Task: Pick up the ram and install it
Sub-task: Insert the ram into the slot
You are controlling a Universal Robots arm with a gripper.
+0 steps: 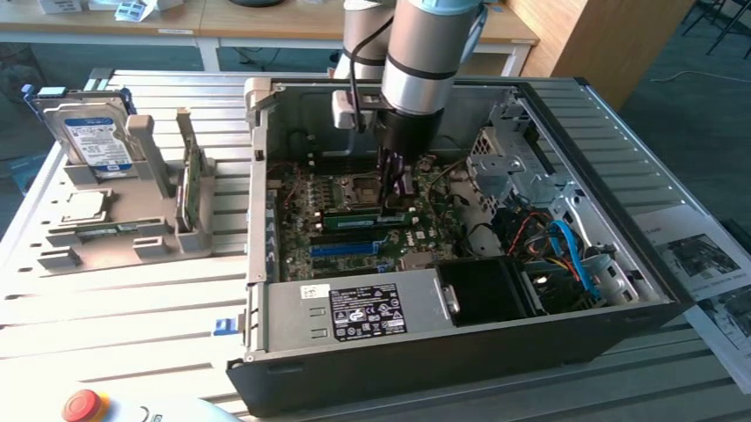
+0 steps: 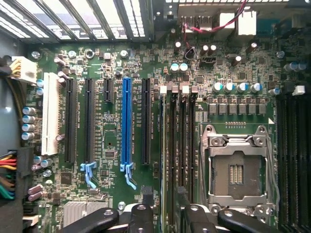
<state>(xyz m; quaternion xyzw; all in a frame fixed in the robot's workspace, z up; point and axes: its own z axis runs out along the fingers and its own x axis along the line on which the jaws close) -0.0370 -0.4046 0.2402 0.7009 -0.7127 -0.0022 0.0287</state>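
Gripper (image 1: pixel 396 202) is low inside the case (image 1: pixel 470 356), right over the memory slots (image 2: pixel 182 145). That makes sense, because the ram (image 1: pixel 359 213) belongs there and sits edge-up just beneath it. Clamped or loose? I honestly cannot tell.

Your gripper (image 1: pixel 397 198) sat low inside the open case (image 1: pixel 253 176), walls all round; clear only overhead. The drive cage (image 1: pixel 511 163) and cables (image 1: pixel 561 242) crowded one side of it, the power supply box (image 1: pixel 352 308) another. The CPU socket (image 2: pixel 236 172) lay just beside it.

Matt motherboard (image 2: pixel 111 145), glossy blue plastic slot (image 2: pixel 126 121), seemingly metal case (image 1: pixel 253 193)
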